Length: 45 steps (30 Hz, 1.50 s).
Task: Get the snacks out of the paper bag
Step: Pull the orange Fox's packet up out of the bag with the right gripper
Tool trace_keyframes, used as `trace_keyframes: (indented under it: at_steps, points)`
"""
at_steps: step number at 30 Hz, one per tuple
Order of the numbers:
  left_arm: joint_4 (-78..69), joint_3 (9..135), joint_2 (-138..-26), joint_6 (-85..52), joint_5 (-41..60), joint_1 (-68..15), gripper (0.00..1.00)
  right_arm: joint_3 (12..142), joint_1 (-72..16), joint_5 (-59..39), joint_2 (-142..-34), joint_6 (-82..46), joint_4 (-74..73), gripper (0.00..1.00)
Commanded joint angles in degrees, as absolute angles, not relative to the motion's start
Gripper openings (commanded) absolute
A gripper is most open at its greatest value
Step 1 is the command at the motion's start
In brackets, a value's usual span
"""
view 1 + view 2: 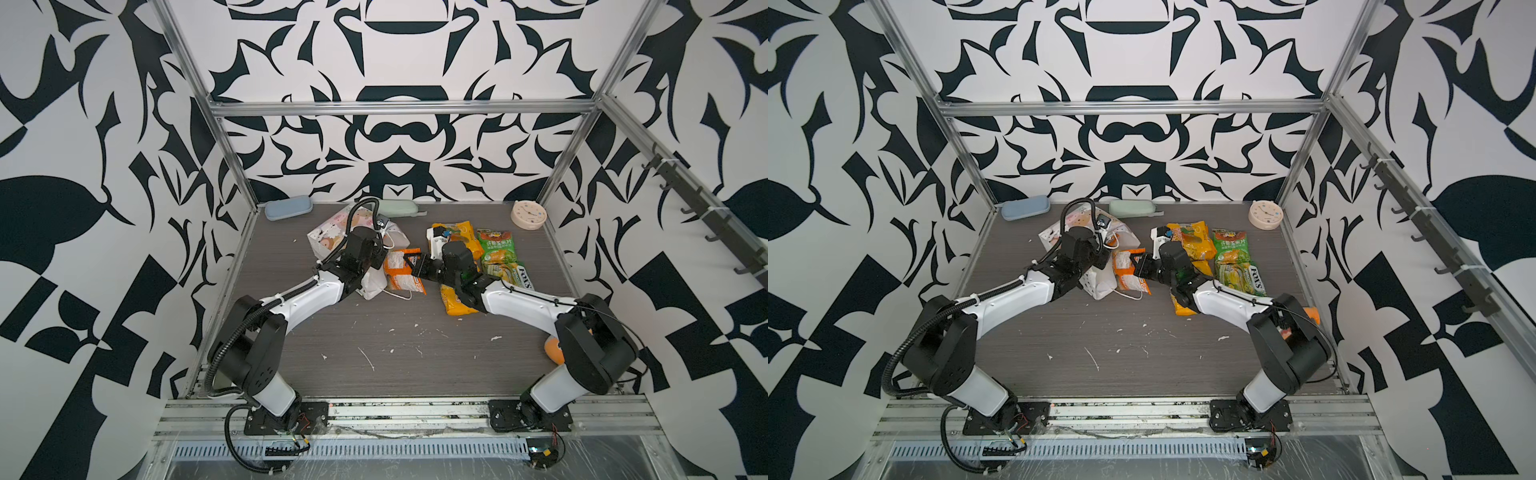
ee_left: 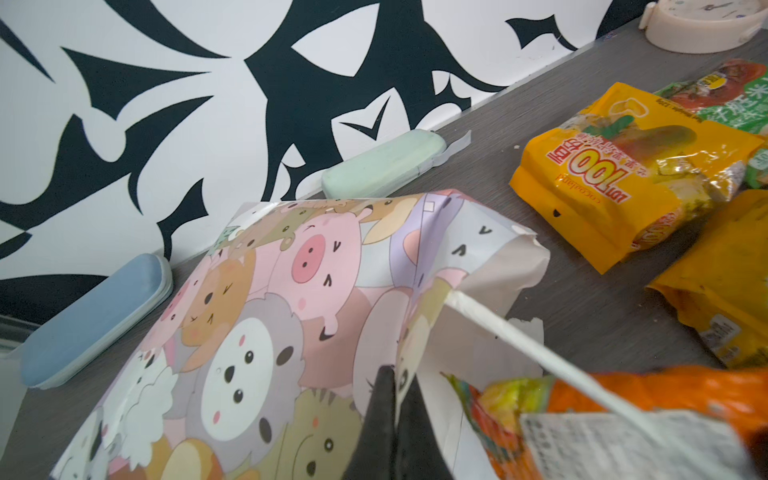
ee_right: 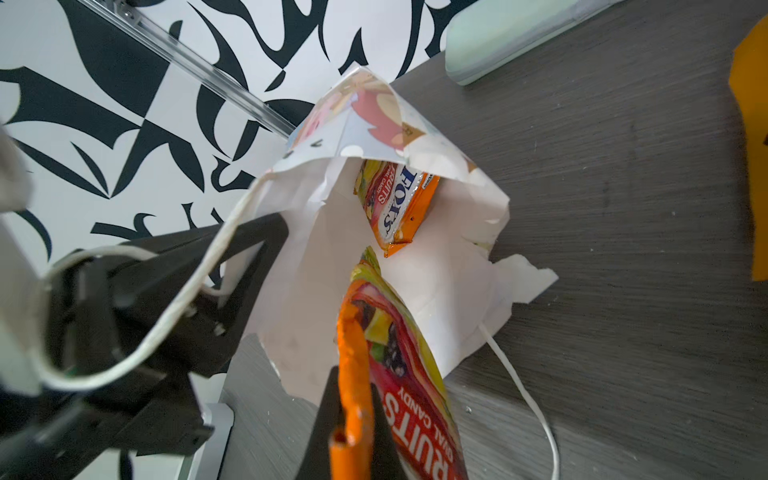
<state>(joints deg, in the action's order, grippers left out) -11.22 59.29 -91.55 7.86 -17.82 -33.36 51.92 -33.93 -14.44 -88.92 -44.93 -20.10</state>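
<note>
- Left arm (image 1: 299, 297) and right arm (image 1: 519, 299), bolted at the near rail, meet over the grey table (image 1: 374, 353).
- We see the left gripper (image 2: 395, 419) pinched together on the upper lip of the paper bag (image 2: 266, 316), which lies on its side with its mouth towards the right arm.
- Four snacks lie out on the table to the right, among them a yellow-orange packet (image 1: 461, 239) and a green packet (image 1: 496, 245).
- Our right gripper (image 3: 351, 428) is clamped on the crimped edge of an orange packet (image 3: 399, 365), whose far end lies over the bag's torn lower flap.
- One second orange packet (image 3: 395, 203) sits deep inside, under the raised lip (the next target, we judge).
- White cord handle (image 3: 199, 282) drapes over the left gripper's body.
- Done well, we think, the pull runs straight and low out of the mouth towards the other snacks, with the lip kept raised. Crinkly film may slip from an edge pinch, and a sideways tug could rip the paper or drag the bag.
</note>
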Motion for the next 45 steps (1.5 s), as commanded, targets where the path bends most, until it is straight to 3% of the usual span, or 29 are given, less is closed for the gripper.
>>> trace_keyframes:
  at_steps: [1,9,14,45]
  points:
    - [-10.5,59.6,-90.9,6.1,-19.1,-32.6,0.0,56.4,-32.9,-17.6,-83.1,-41.2,-16.2,0.0]
    - [-10.4,58.7,-89.9,5.0,-22.1,-31.6,0.0,59.6,-26.3,-18.1,-77.4,-42.5,-9.1,0.0]
    - [-9.5,58.8,-88.4,4.8,-20.4,-31.6,0.0,65.8,-22.3,-17.6,-80.3,-42.5,-3.5,0.0]
    - [14.9,69.5,-74.1,2.5,-18.9,-31.5,0.0,106.8,-18.9,-27.0,-126.4,-50.5,-0.4,0.0]
